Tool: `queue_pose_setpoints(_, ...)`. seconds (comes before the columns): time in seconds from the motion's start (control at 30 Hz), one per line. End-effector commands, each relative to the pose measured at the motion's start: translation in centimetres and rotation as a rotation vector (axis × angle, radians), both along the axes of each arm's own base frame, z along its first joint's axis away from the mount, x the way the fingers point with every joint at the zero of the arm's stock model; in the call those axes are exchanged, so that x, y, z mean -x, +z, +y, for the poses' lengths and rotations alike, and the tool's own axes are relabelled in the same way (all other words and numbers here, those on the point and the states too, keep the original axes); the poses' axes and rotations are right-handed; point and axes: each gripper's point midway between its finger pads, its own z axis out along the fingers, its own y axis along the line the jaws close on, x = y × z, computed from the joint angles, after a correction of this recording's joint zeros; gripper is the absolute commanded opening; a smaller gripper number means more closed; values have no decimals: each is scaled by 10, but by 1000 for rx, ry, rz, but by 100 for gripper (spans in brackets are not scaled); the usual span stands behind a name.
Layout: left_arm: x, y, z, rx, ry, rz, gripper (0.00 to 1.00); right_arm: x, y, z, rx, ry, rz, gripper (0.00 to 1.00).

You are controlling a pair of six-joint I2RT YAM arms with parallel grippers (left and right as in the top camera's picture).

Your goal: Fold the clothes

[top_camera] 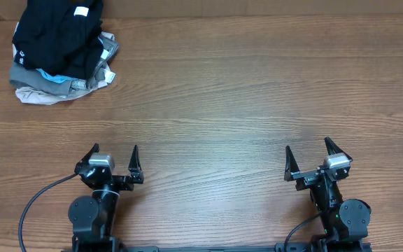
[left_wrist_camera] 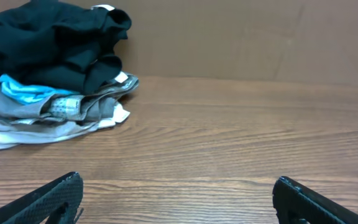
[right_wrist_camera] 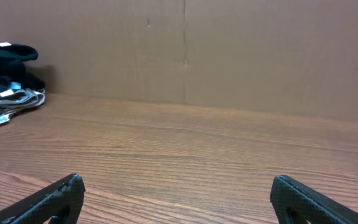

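So the clothes pile (top_camera: 61,52) sits crumpled at the far-left corner of the wood surface (top_camera: 243,91), well apart from both arms. Left pincer (top_camera: 114,150) & right pincer (top_camera: 308,147) are spread wide w/ nothing in them, near edge.

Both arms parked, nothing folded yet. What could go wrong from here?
1. The clothes pile is bunched, black garment over grey and white layers: a pinch may lift several at once.
2. It sits in the far left corner, nearer the left gripper than the right gripper; a two-arm grasp there looks like a stretch.
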Motion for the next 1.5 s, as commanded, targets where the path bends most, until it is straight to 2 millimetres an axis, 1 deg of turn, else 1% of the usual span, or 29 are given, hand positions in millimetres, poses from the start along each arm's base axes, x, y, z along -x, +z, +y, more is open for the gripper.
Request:
queue_pose_setpoints(0.0,2,-3,-3,-69,-7,-12,100,0,-2,0,-7,-2,-3,100)
queue_pose_setpoints(0.13,6,-10,-3,-101,-9,14,100,0,-2,0,-7,-2,-3,100)
queue_pose_setpoints(0.33,7,2,-1,-102,5,-40,100,0,-2,0,-7,-2,-3,100)
queue_pose_setpoints(0.4,8,10,-1,-76,7,-72,100,0,-2,0,-7,-2,-3,100)
queue_pose_setpoints(0.43,8,10,-1,-74,5,-73,100,0,-2,0,-7,-2,-3,100)
queue_pose_setpoints(1.47,8,8,-1,-74,8,-64,100,0,-2,0,-7,-2,-3,100)
